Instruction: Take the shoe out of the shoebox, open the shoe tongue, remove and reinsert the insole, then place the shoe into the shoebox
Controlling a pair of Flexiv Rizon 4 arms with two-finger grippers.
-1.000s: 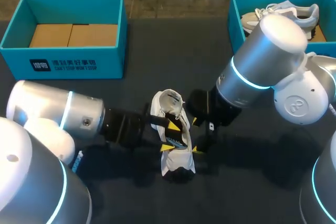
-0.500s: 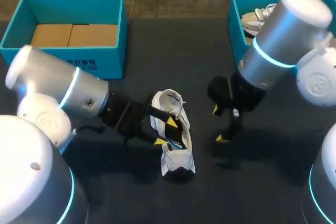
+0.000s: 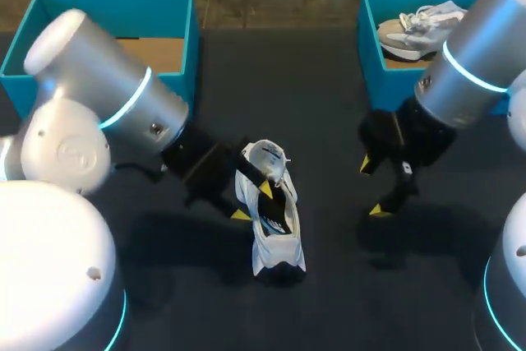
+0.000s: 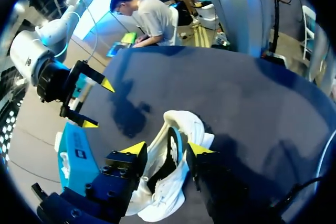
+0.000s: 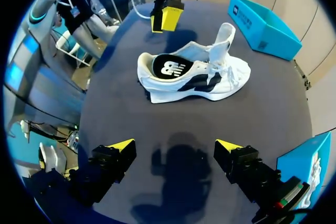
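A white shoe (image 3: 275, 232) with a black insole lies on the dark table at the middle, its tongue (image 5: 226, 35) standing up. My left gripper (image 3: 254, 201) hangs open over the shoe's left side. One fingertip (image 3: 267, 189) is above the insole, the other (image 3: 241, 214) is outside the side wall. In the left wrist view the shoe (image 4: 173, 124) shows just ahead of that gripper (image 4: 167, 148). My right gripper (image 3: 372, 187) stands wide open well to the right of the shoe, with nothing in it. Its wrist view has the shoe (image 5: 194, 74) ahead of the gripper (image 5: 173, 146).
A teal shoebox (image 3: 99, 96) with a cardboard floor stands at the back left. A second teal box (image 3: 371, 47) at the back right holds another pale shoe (image 3: 431, 26). Bare table lies between the shoe and the right gripper.
My right gripper has drawn back to the right, away from the shoe. The left arm has swung upward and its gripper has turned, one tip sliding out to the shoe's left. The shoe has stayed put.
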